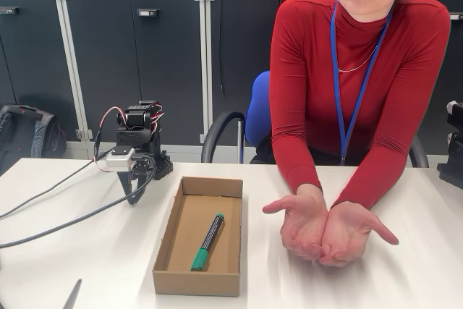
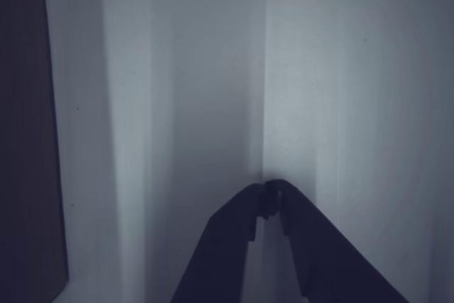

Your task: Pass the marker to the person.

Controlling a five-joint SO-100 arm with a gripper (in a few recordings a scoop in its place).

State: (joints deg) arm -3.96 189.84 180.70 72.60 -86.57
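— Gripper (image 2: 269, 193)? State?
— Fingertips together, empty, lower centre of the wrist view, over the white table (image 1: 87, 265).
— Marker (image 1: 207, 242)?
— Lying in the cardboard box (image 1: 164, 251), centre of the fixed view.
— Person (image 1: 358, 85)?
— Right side, cupped hands (image 1: 325, 229) on the table.

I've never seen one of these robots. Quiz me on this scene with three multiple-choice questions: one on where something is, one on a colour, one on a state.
1. Where does the marker lie?
A. in the cardboard box
B. in the person's hands
C. on the floor

2. What colour is the marker's cap end?
A. red
B. green
C. yellow

3. How does the person hold the hands?
A. fists closed
B. folded behind the back
C. cupped, palms up, on the table

Answers: 1 A, it rests inside the box. 2 B, the end nearer the camera is green. 3 C, both open palms wait together, empty.
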